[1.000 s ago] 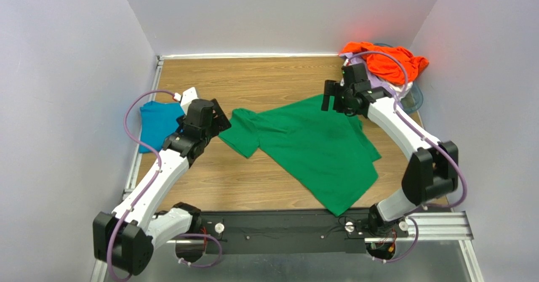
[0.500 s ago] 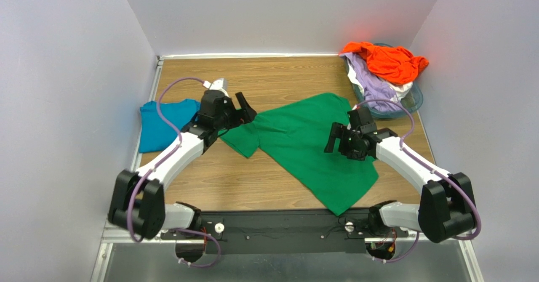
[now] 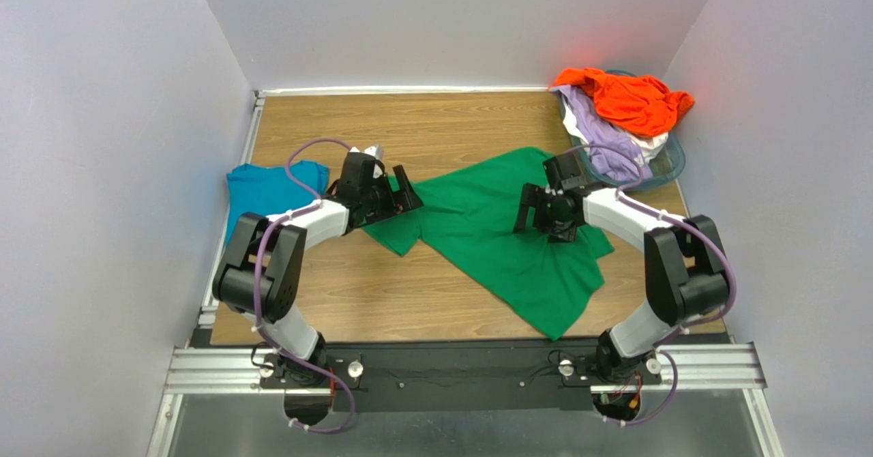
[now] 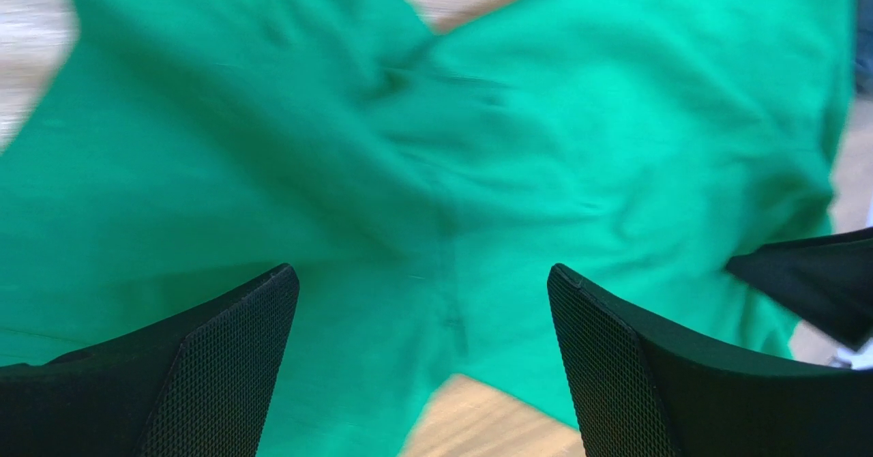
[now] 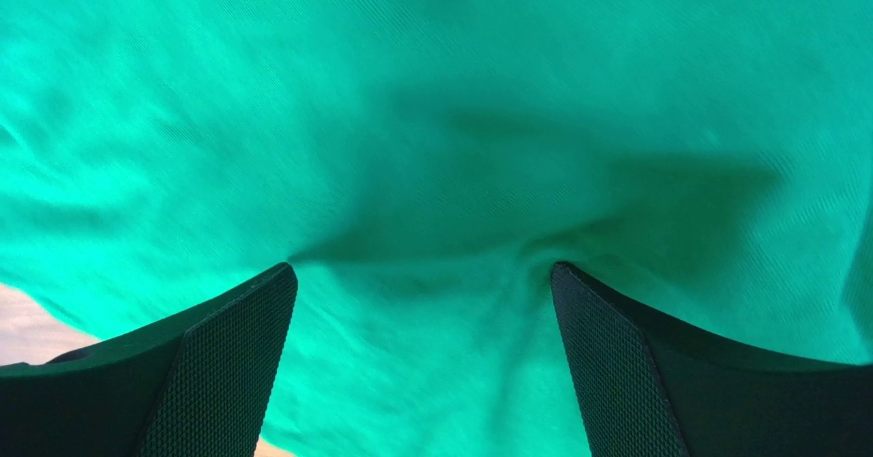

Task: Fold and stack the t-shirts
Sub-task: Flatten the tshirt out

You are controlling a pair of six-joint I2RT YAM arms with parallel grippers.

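Seen from above, the left fingers (image 3: 403,188) stand wide and empty over the sleeve end of the green shirt (image 3: 492,237), at its ten o'clock side. The right fingers (image 3: 527,215) gape just as wide over its body toward two o'clock. The shirt lies loose and crooked across the middle of the tabletop (image 3: 338,293). A teal shirt (image 3: 256,193) rests at nine o'clock, apparently folded. An orange shirt (image 3: 627,99) and a lavender shirt (image 3: 603,135) are heaped in the basket (image 3: 671,155) at one o'clock.

The left wrist view shows rumpled green cloth between the open tips, with bare wood at twelve o'clock.

The right wrist view shows a crease right under the tips, nothing pinched.

I'd say they are reaching to take hold and straighten it. Next, each pair needs to drop, nip an edge, then draw the cloth flat.
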